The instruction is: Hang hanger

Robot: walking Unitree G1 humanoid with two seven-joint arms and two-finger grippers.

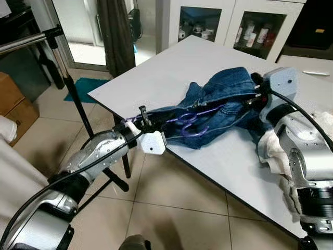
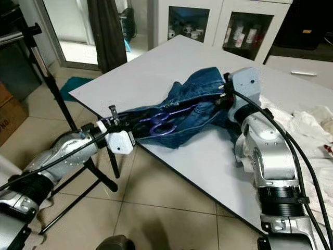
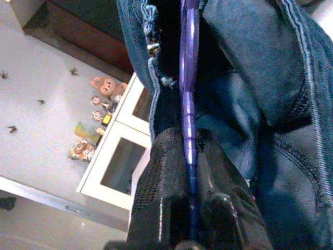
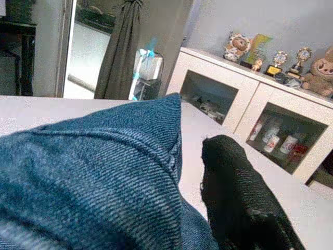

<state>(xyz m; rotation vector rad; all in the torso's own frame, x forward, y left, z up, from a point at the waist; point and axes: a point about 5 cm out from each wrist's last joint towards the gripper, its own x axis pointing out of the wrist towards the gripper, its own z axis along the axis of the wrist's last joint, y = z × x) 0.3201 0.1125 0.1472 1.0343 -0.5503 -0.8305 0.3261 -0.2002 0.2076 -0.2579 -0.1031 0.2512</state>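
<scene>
The left gripper's (image 3: 190,156) two black fingers (image 3: 166,172) were pressed together on the thin purple bar of the hanger (image 3: 187,78), which ran straight out between them and into the folds of the jeans (image 3: 270,104). Seen from the head, that gripper (image 1: 136,123) sat at the near corner of the white table (image 1: 171,67), with the hanger's hook (image 1: 191,126) lying on the denim just beyond it. The hanger was threaded through the jeans, and both were held up above the table near its front edge.

The right gripper (image 2: 225,96) was at the far side of the jeans from the left one, its fingers buried against the cloth. In the right wrist view one black finger (image 4: 234,182) showed beside a raised fold of denim (image 4: 104,156); whether the fingers were apart or closed on the cloth could not be told.

Off the table's left corner stood a black rack stand (image 1: 73,88) with a metal rail (image 1: 26,41) at its top. White cloth (image 2: 307,125) lay heaped on the table behind the right arm. Beyond the table's far edge was a white cabinet (image 1: 223,21) with bottles behind glass, and a dark curtain (image 1: 117,31) hung by the doorway.
</scene>
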